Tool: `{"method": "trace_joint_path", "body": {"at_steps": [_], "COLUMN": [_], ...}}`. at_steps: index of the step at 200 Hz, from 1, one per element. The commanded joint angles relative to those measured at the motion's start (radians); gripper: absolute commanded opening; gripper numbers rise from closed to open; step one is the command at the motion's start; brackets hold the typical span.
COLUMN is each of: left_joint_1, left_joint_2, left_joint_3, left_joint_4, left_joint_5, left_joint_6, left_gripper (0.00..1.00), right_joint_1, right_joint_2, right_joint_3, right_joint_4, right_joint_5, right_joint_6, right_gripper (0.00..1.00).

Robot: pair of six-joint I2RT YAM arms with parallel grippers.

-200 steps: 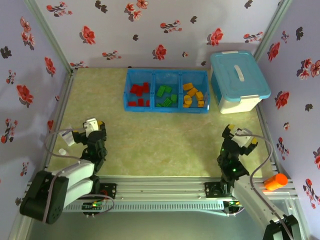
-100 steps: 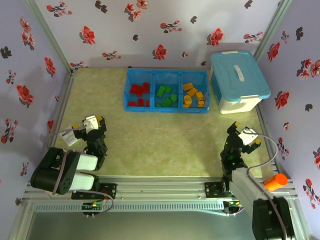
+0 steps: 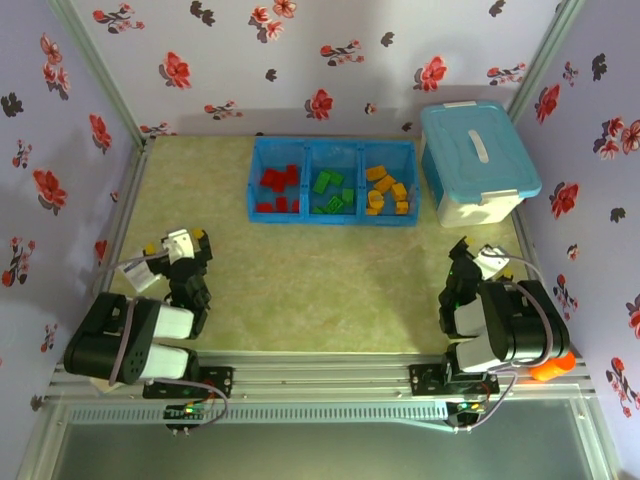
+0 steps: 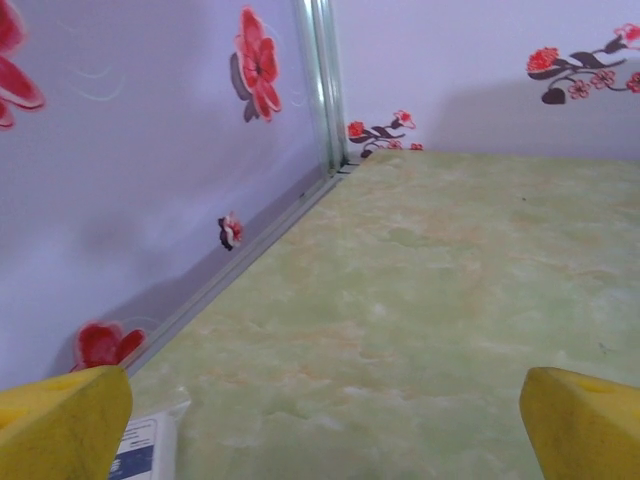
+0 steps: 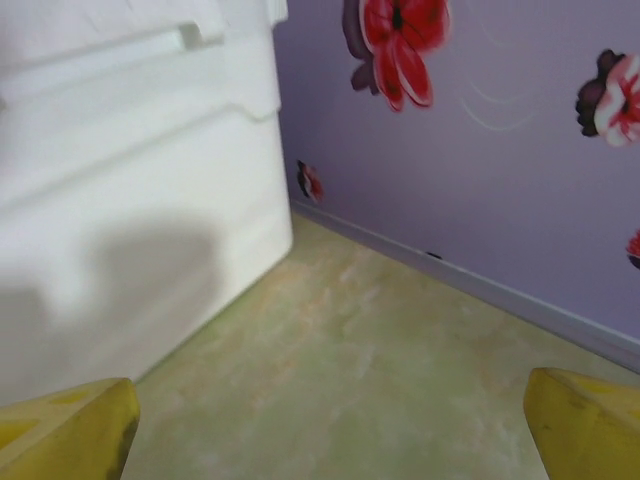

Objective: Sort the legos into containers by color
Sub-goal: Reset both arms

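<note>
The legos lie in the containers, three joined compartments of a low blue tray (image 3: 332,223) at the back middle of the table. Red bricks (image 3: 278,187) fill the left compartment, green ones (image 3: 331,192) the middle, orange-yellow ones (image 3: 388,190) the right. My left gripper (image 3: 181,246) hovers at the near left, far from the tray, open and empty. In the left wrist view its yellow fingertips (image 4: 60,425) frame bare table around the left gripper (image 4: 325,440). My right gripper (image 3: 477,260) rests at the near right, open and empty, right gripper (image 5: 325,440) facing the tub's wall.
A taller light-blue lidded tub (image 3: 478,160) with a white body (image 5: 130,200) stands right of the tray. An orange object (image 3: 550,362) lies by the right arm's base. Flowered walls close in three sides. A white packet lies on the table near my left fingertip.
Both arms have folded back over their bases, drawing the grippers slightly toward the back. Both grippers stayed open. The bricks in the tray have not moved.
</note>
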Motion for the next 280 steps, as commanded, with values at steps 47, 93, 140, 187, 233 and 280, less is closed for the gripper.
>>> {"method": "trace_joint_path", "body": {"at_steps": [47,93,140,187,233,280], "left_joint_1": [-0.014,-0.016,0.014,0.198,0.197,0.198], "left_joint_2": [0.158,0.158,0.167,0.161,0.165,0.166], "left_joint_3": [0.088,0.085,0.107,0.283,0.279,0.283], "left_joint_4": [0.056,0.055,0.037,-0.341,-0.325,-0.331], "left_joint_5": [0.158,0.202,0.226,0.387,0.384,0.384], "left_joint_6": [0.118,0.132,0.115,-0.086,-0.082,-0.084], "left_gripper": [1.0,1.0,1.0,1.0,1.0,1.0], "right_joint_1": [0.129,0.119,-0.017,-0.018,-0.018,-0.018], "right_joint_2": [0.061,0.187,0.1,0.102,0.102,0.101], "right_joint_3": [0.068,0.151,0.341,0.337,0.336,0.336], "right_joint_4": [0.107,0.1,-0.389,-0.38,-0.378,-0.377], "right_joint_5": [-0.063,-0.282,-0.423,-0.426,-0.427,-0.425], "right_joint_6": [-0.223,-0.31,-0.162,-0.163,-0.163,-0.164], "right_gripper": [0.99,0.99,0.99,0.99,0.99,0.99]}}
